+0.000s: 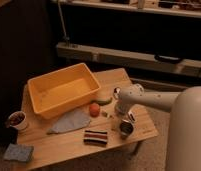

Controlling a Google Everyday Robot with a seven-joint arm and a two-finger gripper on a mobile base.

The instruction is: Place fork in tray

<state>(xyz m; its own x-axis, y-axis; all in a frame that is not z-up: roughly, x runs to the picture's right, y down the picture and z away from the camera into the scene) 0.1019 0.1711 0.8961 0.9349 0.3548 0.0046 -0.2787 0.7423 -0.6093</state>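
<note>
The arm (149,100) reaches in from the right, over the table (69,150), and the gripper (120,112) hangs low above the right half of the wood. Open or closed? It cannot be told from here, and neither can whether anything is in its grasp.

A small pale sliver lies on the wood just left of the gripper, and that looks like the fork (105,114), though it's too small to be sure. Its long axis can't be read either. The tray (69,103) sits at the far left of the table, up and to the left of the gripper, with its long side running diagonally and its near right corner pointing toward the arm.

So the whole play turns on that line: fork just to the gripper's left, tray further along the same way and farther back. If the fork is on the wood, the pick likely comes first, then a lift over the rim.

Room is tight here. An orange lump (94,110) sits right beside the sliver, with a green piece (103,100) behind it near the tray's corner. A metal cup (126,128) stands just in front of the gripper and a striped pad (95,137) lies nearer the front edge. A cloth (69,121) lies below the tray's front wall. The straight path to the tray passes over the orange and green bits, so height looks like the safe choice.
</note>
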